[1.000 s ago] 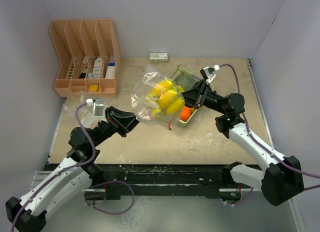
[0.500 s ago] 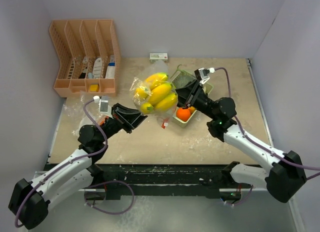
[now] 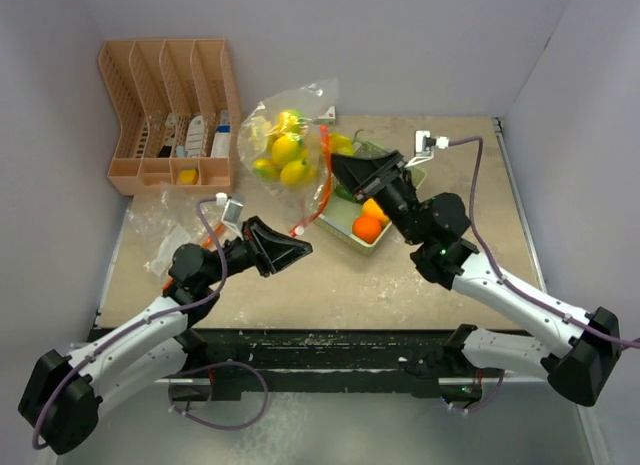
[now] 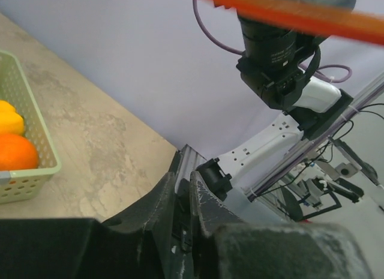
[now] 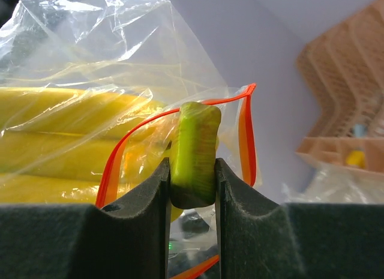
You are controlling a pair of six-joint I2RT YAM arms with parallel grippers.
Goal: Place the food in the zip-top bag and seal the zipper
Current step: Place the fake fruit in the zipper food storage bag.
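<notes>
My right gripper (image 3: pixel 336 164) is shut on the green stem (image 5: pixel 193 148) of the yellow banana bunch (image 3: pixel 284 150), holding it high over the back of the table. The clear zip-top bag (image 3: pixel 300 100) with an orange-red zipper (image 3: pixel 322 180) hangs around the bunch, with the stem in its open mouth. My left gripper (image 3: pixel 305 247) is shut low in front, just below the zipper's hanging end, with nothing seen between its fingers (image 4: pixel 207 198). An orange (image 3: pixel 366 227) and a yellow piece lie in the pale green mesh basket (image 3: pixel 388 233). The melon and the white piece are hidden.
A peach slotted organizer (image 3: pixel 170 110) with small items stands at the back left. Crumpled clear plastic (image 3: pixel 165 240) lies on the left. A small white box (image 3: pixel 327 113) sits by the back wall behind the bag. Grey walls close in three sides.
My right gripper has lifted the bananas and bag up and toward the back left. My left gripper has moved right and forward, and the bag edge is no longer seen in it.
</notes>
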